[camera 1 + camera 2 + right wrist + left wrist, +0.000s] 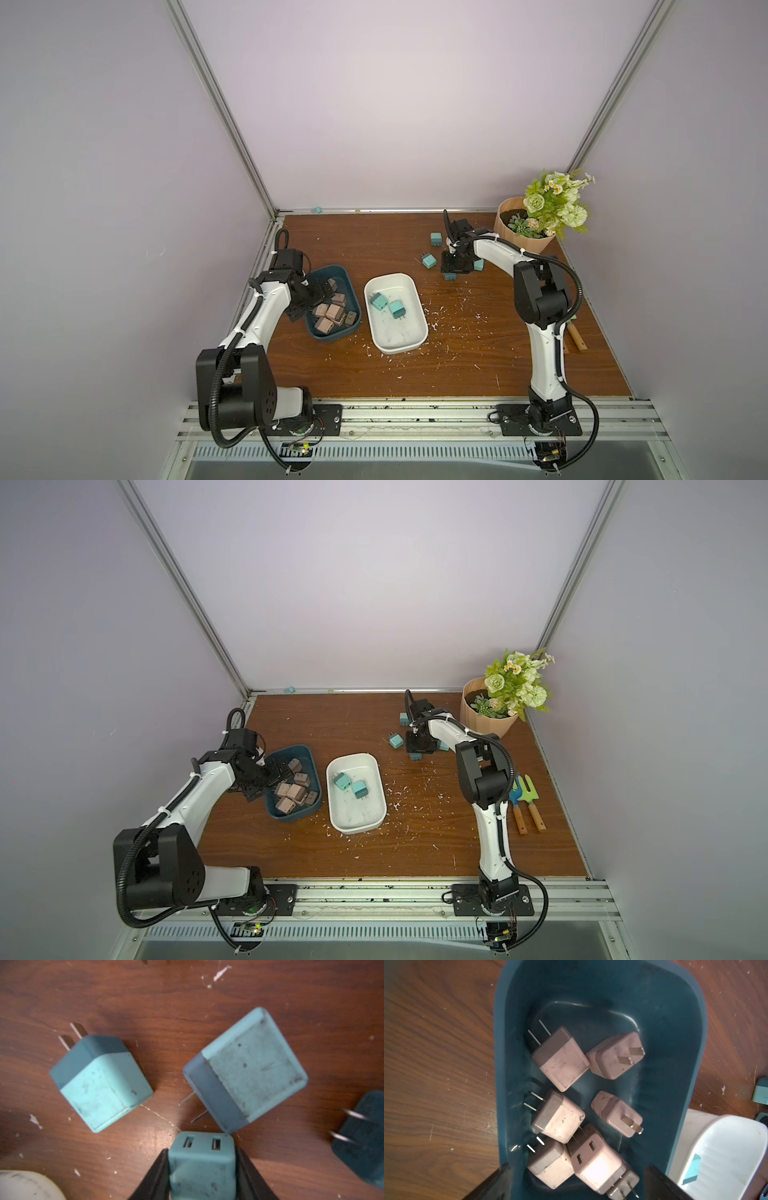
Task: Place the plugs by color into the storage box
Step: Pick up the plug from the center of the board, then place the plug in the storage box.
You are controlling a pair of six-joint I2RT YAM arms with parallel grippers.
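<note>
**A:** Gripping a turquoise plug (202, 1169) by its flanks, the right fingers (155, 1176) are closed tight on it, with the socket slots facing out.

**B:** It's a rounded cube of matte plastic, and it's scuffed. Three more teal plugs (99, 1082) lie loose close by on the wood-grain tabletop (187, 1001), each with a darker band at the prong end. White scraps (221, 972) are flecked about.

**A:** The left fingers (492, 1184) are spread wide and hold nothing. They hang over the dark blue box (675, 1043), a smooth tub with rounded corners.

**B:** Pinkish-tan plugs (560, 1064) are heaped inside, grimy, with thin metal prongs poking every way. Just beside it, the white box (399, 349) has a teal pair (378, 301) lying on its floor.
</note>
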